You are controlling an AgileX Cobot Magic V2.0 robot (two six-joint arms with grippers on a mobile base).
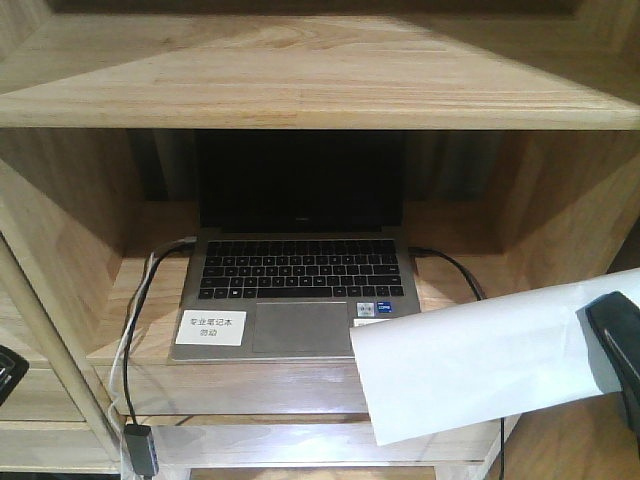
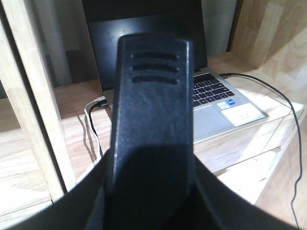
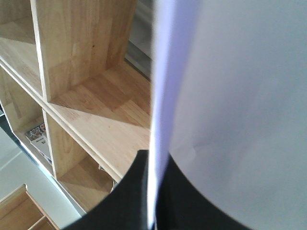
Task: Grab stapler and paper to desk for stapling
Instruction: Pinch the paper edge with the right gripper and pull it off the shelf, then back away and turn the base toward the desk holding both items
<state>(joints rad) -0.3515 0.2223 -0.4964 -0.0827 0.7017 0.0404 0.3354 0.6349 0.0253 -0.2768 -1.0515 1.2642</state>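
Where the front view reaches its right border, finds the right claw [image 1: 618,345] pinched narrow on the right edge of the paper [image 1: 480,365], one black finger lying across the sheet. Holds that sheet up in the air, tilted with its left end lower, in front of the shelf unit [image 1: 300,95]. Hides the right front corner of the laptop [image 1: 300,270] from this angle, and a stretch of the shelf's front edge below it. From the right wrist, shows the sheet edge-on, rising out of dark fingers [image 3: 136,191] at the bottom, wooden compartments off to the left. At the left wrist, meets a black block with three short grooves near its top, taken for the stapler [image 2: 151,96], standing up out of the left claw [image 2: 152,191] and filling the middle of the view. Grips it close, fingertips hidden behind it. Beyond, sits open in the middle compartment with a dark screen, a white label [image 1: 210,327] on the left palm rest. Trails cables [image 1: 135,330] down the left side and one black lead [image 1: 450,265] off the right.
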